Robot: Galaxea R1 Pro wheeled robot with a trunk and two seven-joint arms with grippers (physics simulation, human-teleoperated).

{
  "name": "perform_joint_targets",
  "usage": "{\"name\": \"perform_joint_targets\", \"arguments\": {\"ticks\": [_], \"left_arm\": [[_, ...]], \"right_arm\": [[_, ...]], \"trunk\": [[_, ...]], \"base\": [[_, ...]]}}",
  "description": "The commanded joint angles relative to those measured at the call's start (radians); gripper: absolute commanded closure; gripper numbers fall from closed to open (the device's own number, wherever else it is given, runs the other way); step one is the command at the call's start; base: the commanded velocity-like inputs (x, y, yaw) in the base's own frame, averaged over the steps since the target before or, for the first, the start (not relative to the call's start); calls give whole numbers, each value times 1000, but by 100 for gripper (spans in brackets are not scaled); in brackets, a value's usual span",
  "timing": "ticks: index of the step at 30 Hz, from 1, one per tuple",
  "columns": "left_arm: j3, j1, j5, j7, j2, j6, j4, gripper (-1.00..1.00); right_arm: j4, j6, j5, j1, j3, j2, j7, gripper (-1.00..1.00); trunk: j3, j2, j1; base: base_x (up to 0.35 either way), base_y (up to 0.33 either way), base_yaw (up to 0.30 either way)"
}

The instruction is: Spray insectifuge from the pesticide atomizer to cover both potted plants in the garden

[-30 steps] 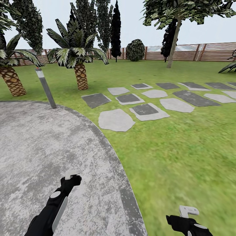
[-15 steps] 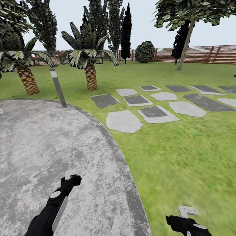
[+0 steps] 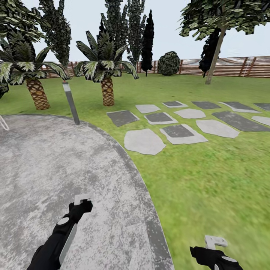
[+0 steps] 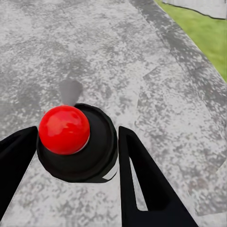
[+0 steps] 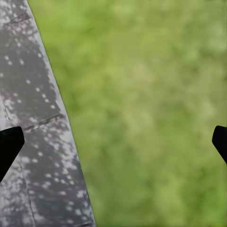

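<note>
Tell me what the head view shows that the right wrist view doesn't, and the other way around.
The head view alone takes in the palms, the grey bollard lamp, the stepping stones, the wooden fence and both arms, with the left end effector over the patio. The right wrist view alone gives a close look down past the spread fingertips of the right end effector, with nothing between them. Both show the stone patio edge meeting the lawn.
</note>
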Motion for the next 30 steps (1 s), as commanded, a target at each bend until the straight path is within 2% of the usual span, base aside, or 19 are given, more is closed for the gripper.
{"name": "perform_joint_targets", "arguments": {"ticks": [1,8,9,12,20,25,30], "left_arm": [[-1,0,7,2,0,6,-10,100],[-3,0,10,2,-5,18,-72,100],[-4,0,11,2,-5,41,-109,100],[-6,1,9,2,-7,100,-148,100],[-5,1,8,2,-7,124,-160,100],[-4,6,8,3,-5,196,-158,100],[6,14,8,2,-1,213,-157,100]], "right_arm": [[-1,5,1,0,0,0,1,-100],[2,5,1,0,0,-1,1,-100],[2,5,1,0,0,-2,1,-100],[1,5,1,1,1,-1,1,-100],[0,5,1,0,1,-1,1,-100],[1,4,2,1,3,-1,1,-100],[4,5,2,1,4,0,0,-100]], "trunk": [[1,0,0],[11,0,0],[13,0,0],[17,0,0],[20,0,0],[20,0,0],[20,0,0]], "base": [[0,0,66],[0,0,13],[0,0,0],[0,0,0],[0,0,15],[0,0,205],[0,0,250]]}}
